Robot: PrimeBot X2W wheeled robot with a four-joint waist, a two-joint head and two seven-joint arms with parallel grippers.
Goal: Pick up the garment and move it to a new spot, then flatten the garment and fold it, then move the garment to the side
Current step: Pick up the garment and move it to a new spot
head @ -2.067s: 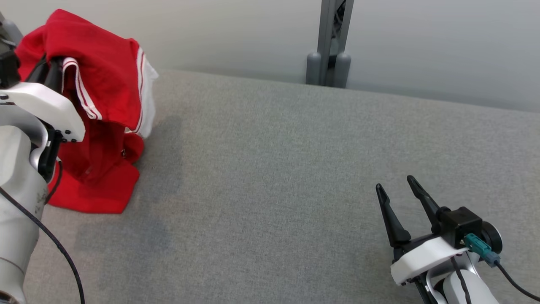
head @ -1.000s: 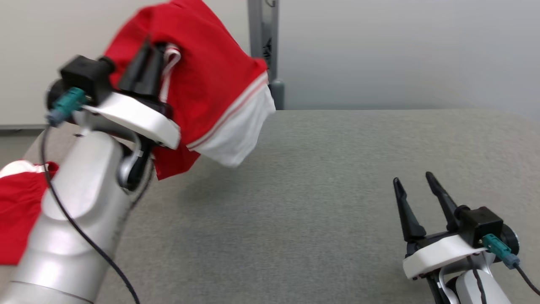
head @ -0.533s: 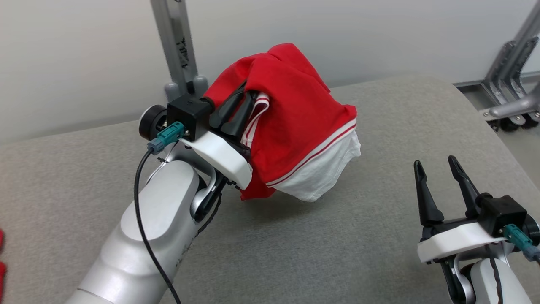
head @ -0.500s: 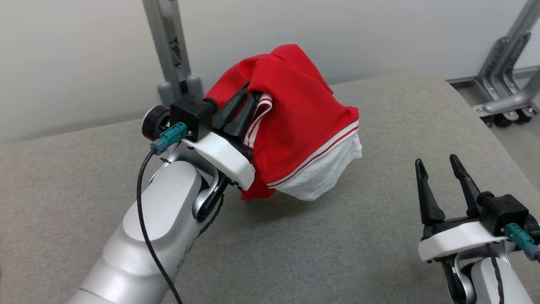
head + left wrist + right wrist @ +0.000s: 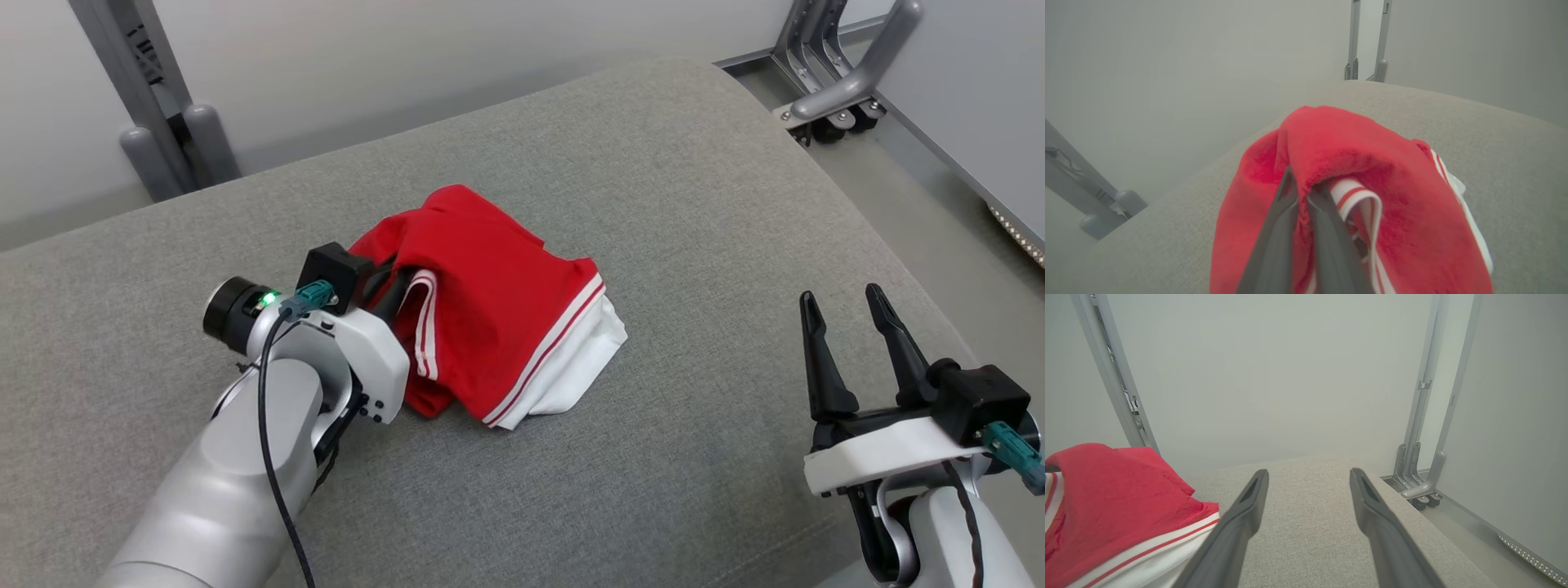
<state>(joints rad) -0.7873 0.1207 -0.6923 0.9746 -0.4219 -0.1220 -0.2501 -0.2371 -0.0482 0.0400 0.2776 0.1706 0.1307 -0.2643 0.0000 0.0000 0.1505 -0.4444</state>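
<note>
You are looking down on a wide grey padded surface [image 5: 702, 212] with a rounded far right corner. Beyond that corner a metal frame on wheels [image 5: 833, 90] stands on the floor, and a grey post [image 5: 147, 106] rises behind the far edge on the left.

Your garment [image 5: 498, 318] lies bunched on the surface, about midway between the near and far edges and somewhat left of centre. It is well apart from every edge. It is red, with a white band and thin white and red stripes along one hem. Its long axis runs on a slant, from the far left toward the near right. The humped red end points at the far edge. The white hem [image 5: 571, 367] points toward the near right and rests on the surface.

Your left gripper [image 5: 390, 287] comes in from the near left side of the garment. Its jaws are pinched tight on a red fold, right beside a white striped edge [image 5: 1355, 196]. The red cloth drapes over the fingertips and hides them.

Your right gripper [image 5: 841, 292] hovers over the surface near the right edge, well apart from the garment. Its jaws are spread wide with nothing between them, and its fingers [image 5: 1241, 514] point toward the far edge.
</note>
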